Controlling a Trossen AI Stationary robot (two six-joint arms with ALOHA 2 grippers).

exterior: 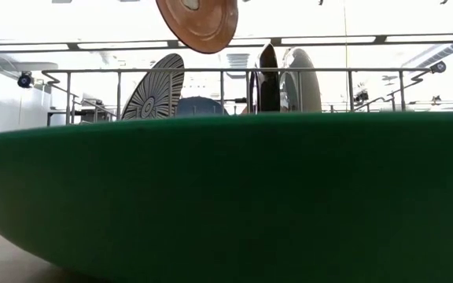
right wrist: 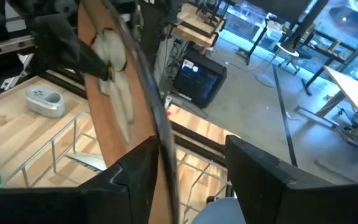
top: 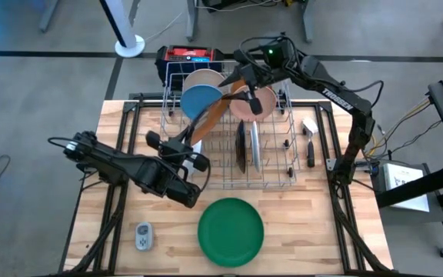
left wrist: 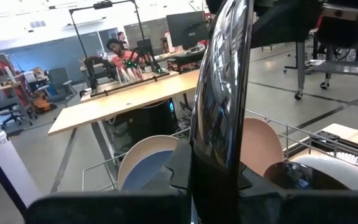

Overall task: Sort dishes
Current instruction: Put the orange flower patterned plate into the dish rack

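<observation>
A brown plate [top: 215, 111] with a pale flower pattern [right wrist: 114, 93] stands on edge in the air above the silver wire rack [top: 283, 165]. In the low view it hangs at the top [exterior: 199, 23]. My left gripper [top: 194, 148] is shut on its near lower rim. My right gripper [top: 252, 100] is open at the plate's far upper rim, one finger on each side [right wrist: 191, 168]. In the rack stand a blue plate [top: 198, 100], a tan bowl [top: 204, 77], a pink dish [top: 244, 106], a dark plate [top: 241, 146], a white plate [top: 256, 146] and a striped plate [exterior: 156, 94]. My left gripper pinches the brown plate's rim [left wrist: 216, 162] between its two fingers, coming level from the table's near left. The plate is lifted clear of the rack, on edge, and runs slanting up toward the far right. My right gripper's one finger [right wrist: 135, 174] lies close against the plate's face; whether it touches I cannot tell. The other finger [right wrist: 260, 180] stands well apart.
A large green plate [top: 231, 231] lies flat near the table's front edge and fills the low view [exterior: 226, 196]. A small grey gadget [top: 143, 236] sits at the near left. A red and black box [top: 187, 55] stands behind the rack. Small dark and white items [top: 310, 138] lie right of it.
</observation>
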